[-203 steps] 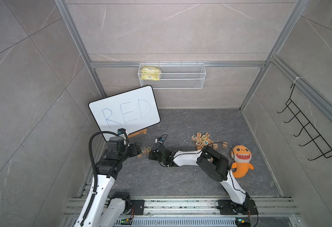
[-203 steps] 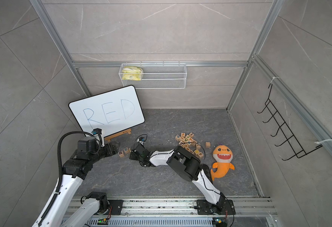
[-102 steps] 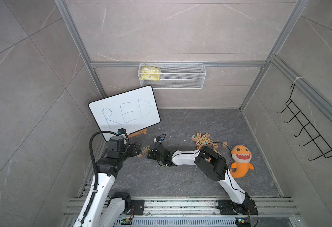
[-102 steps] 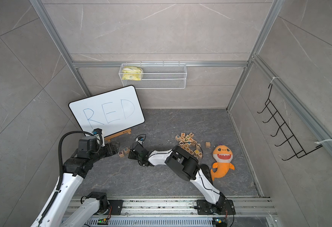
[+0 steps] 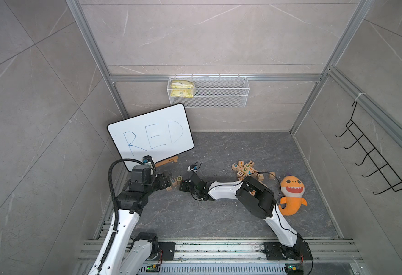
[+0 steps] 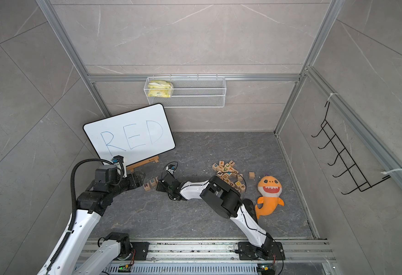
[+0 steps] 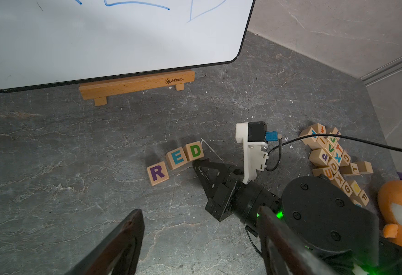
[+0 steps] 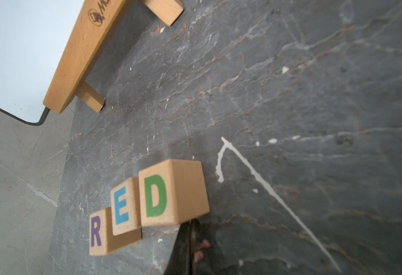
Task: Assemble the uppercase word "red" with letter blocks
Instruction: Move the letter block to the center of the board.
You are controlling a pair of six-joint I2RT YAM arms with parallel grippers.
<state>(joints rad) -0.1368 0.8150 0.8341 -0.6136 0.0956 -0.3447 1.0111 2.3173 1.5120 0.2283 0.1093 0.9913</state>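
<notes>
Three letter blocks lie in a slightly staggered row on the dark floor: R (image 7: 157,173) in purple, E (image 7: 177,157) in blue, D (image 7: 195,150) in green. The right wrist view shows the same R (image 8: 96,232), E (image 8: 122,206) and D (image 8: 155,195). My right gripper (image 7: 196,163) (image 8: 190,222) is shut and empty, its tip against the D block's lower corner. My left gripper (image 7: 198,210) is open with only floor between its fingers, a short way from the row on the R side. In both top views the row, E (image 5: 174,181) (image 6: 152,182), sits between left gripper (image 5: 165,181) and right gripper (image 5: 182,185).
A white board (image 5: 151,135) with "RED" leans on a wooden stand (image 7: 135,84) just behind the row. A pile of spare blocks (image 5: 248,170) and an orange shark plush (image 5: 290,195) lie to the right. A wire basket (image 5: 208,91) hangs on the back wall.
My right gripper has edged left against the D block, and that block has slid slightly back. The left arm has stayed nearly still.
</notes>
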